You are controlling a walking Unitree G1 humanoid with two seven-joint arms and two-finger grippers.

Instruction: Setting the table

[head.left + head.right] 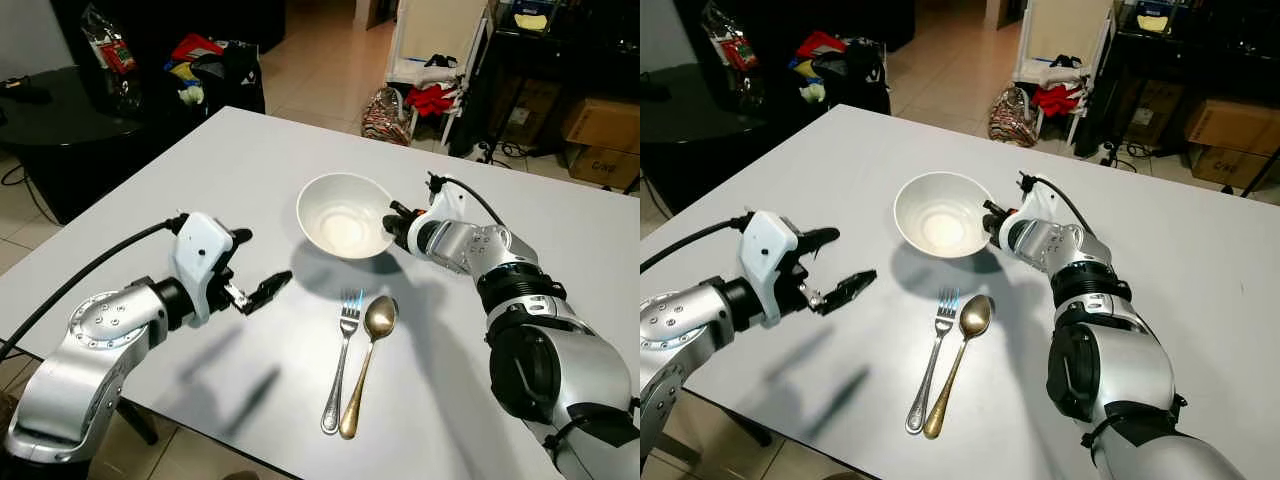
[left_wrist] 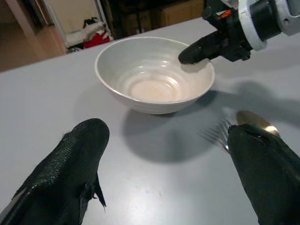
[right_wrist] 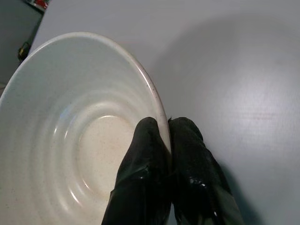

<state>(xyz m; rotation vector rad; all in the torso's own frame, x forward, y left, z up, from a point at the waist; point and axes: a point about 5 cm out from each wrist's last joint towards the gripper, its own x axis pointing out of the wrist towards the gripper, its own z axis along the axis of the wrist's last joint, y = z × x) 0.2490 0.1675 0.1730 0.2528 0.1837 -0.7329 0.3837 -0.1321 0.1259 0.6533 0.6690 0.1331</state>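
White table (image 1: 240,170), right gripper (image 3: 168,136) (closed) pinching bowl (image 1: 330,200)

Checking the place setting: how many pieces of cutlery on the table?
2. A silver metal fork and a gold-coloured metal spoon lie side by side on the white table, in front of the white ceramic bowl.

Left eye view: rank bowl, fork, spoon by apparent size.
1. Bowl, clearly largest.
2. Spoon and fork: about equal length, lying side by side; not ranking them. The spoon's head looks wider.
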